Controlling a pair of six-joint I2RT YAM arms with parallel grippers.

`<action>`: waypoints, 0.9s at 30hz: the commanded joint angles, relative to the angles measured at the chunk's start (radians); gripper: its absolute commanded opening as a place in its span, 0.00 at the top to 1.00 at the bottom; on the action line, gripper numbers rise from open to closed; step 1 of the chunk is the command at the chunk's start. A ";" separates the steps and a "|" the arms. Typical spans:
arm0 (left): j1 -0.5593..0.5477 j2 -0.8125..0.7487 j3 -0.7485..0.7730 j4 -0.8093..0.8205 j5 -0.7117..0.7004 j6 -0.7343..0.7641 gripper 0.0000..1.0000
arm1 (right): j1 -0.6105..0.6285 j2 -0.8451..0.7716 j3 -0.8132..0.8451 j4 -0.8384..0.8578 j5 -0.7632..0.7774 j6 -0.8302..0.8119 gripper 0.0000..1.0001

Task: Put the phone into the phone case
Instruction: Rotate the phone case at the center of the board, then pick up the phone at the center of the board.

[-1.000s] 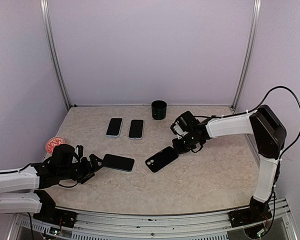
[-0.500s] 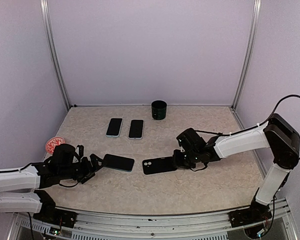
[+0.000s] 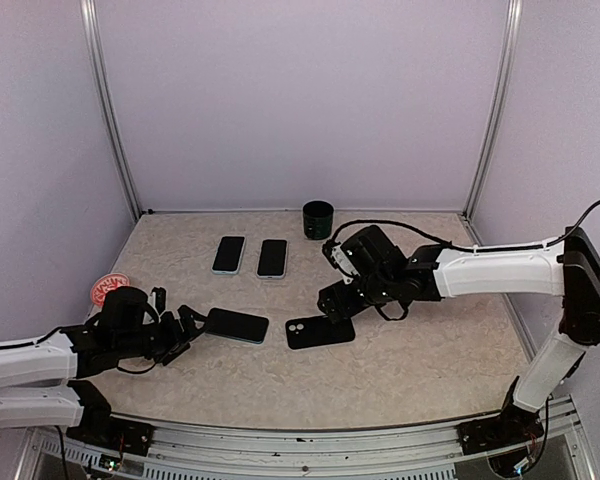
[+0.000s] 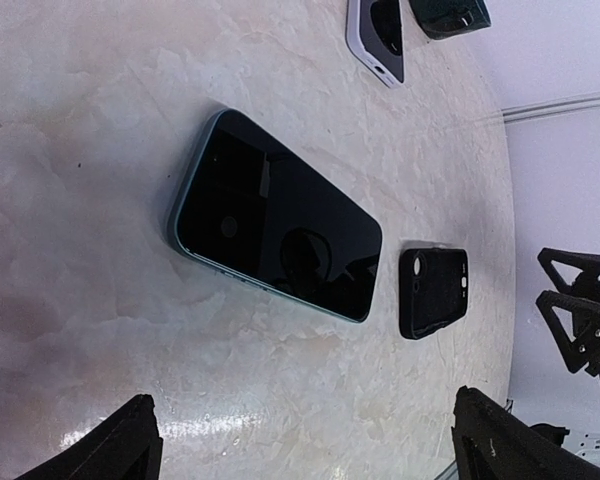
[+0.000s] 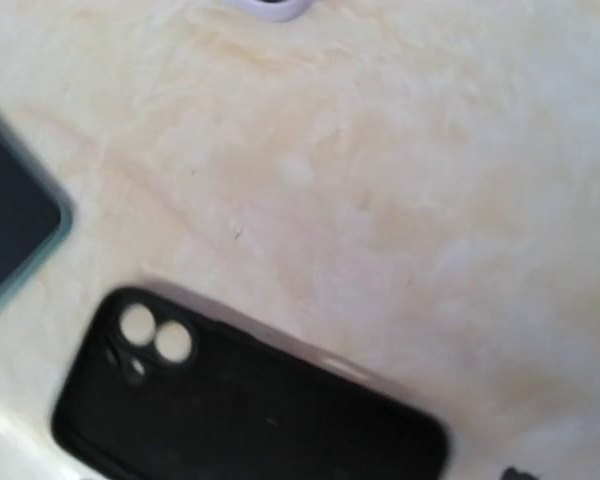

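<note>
Black rubbery phone case (image 3: 320, 332) lying flat below the unclenched, empty right gripper (image 3: 335, 303); left gripper (image 3: 191, 332), jaws spread wide, just beside the teal-edged, dark-screened phone (image 3: 237, 325).

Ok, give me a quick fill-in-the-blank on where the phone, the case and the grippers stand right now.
1. The black phone case lies flat on the table, and the right gripper just above it holds ____.
2. The left gripper sits just short of the teal-edged phone with its jaws ____.
3. At the back, near the black cup, lie ____ more phones.
Missing words: nothing; open; two.
</note>
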 commanded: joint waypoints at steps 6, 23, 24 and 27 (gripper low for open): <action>0.004 0.012 0.052 -0.032 -0.057 0.044 0.01 | 0.067 0.055 0.078 -0.106 -0.073 -0.380 0.08; 0.159 0.380 0.207 0.089 0.038 0.141 0.01 | 0.107 0.256 0.224 0.211 -0.326 -0.726 0.01; 0.160 0.398 0.208 0.100 0.041 0.141 0.01 | 0.107 0.269 0.229 0.232 -0.349 -0.741 0.01; 0.164 0.431 0.214 0.124 0.043 0.146 0.01 | 0.107 0.313 0.248 0.270 -0.414 -0.776 0.01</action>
